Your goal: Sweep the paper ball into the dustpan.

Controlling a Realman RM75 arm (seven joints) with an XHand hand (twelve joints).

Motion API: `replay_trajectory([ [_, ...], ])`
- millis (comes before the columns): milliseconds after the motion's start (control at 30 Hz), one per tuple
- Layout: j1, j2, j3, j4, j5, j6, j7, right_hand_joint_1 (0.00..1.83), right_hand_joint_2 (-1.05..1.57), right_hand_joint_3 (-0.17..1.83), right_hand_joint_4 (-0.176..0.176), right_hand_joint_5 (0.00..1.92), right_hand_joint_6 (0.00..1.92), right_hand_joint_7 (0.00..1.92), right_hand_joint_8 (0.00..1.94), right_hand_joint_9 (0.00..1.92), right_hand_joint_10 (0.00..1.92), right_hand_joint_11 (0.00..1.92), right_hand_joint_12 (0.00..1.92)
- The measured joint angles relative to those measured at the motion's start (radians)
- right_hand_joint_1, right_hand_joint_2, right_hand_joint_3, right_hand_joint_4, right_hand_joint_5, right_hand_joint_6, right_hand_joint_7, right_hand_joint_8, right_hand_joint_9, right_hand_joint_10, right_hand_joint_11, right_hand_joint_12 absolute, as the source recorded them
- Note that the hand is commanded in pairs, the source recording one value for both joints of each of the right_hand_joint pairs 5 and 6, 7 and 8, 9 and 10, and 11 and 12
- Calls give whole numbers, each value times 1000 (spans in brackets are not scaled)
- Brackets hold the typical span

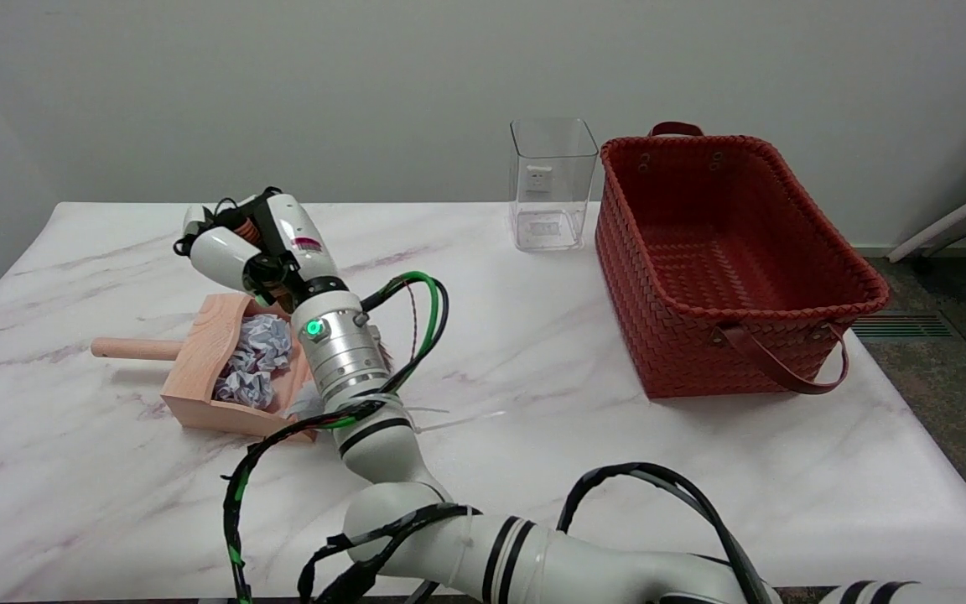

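head view | paper ball (258, 356) in dustpan (198, 369), below right hand (248, 239) | grip unclear

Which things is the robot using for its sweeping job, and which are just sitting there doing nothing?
For the job:
- paper balls, lying in the dustpan
- wooden dustpan
- right hand, above the dustpan; something brownish sits in it, too hidden to name

Just sitting there:
- red woven basket
- clear square container
- marble table under it all
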Motion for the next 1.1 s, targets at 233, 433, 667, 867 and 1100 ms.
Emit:
replay_trajectory([
  [233,65,-31,0,-94,-26,12,39,772,1197,1380,0,1920,1920,1920,1920,1920,1920,1920,1920],
  [433,121,-60,4,-158,-38,26,61,739,1277,1288,0,1920,1920,1920,1920,1920,1920,1920,1920],
  [667,164,-89,13,-204,-44,50,80,719,1325,1207,0,1920,1920,1920,1920,1920,1920,1920,1920],
  [867,184,-106,17,-228,-37,63,124,726,1340,1156,0,1920,1920,1920,1920,1920,1920,1920,1920],
  [1100,197,-111,22,-242,-32,81,172,770,1502,988,0,1920,1920,1920,1920,1920,1920,1855,1855],
])
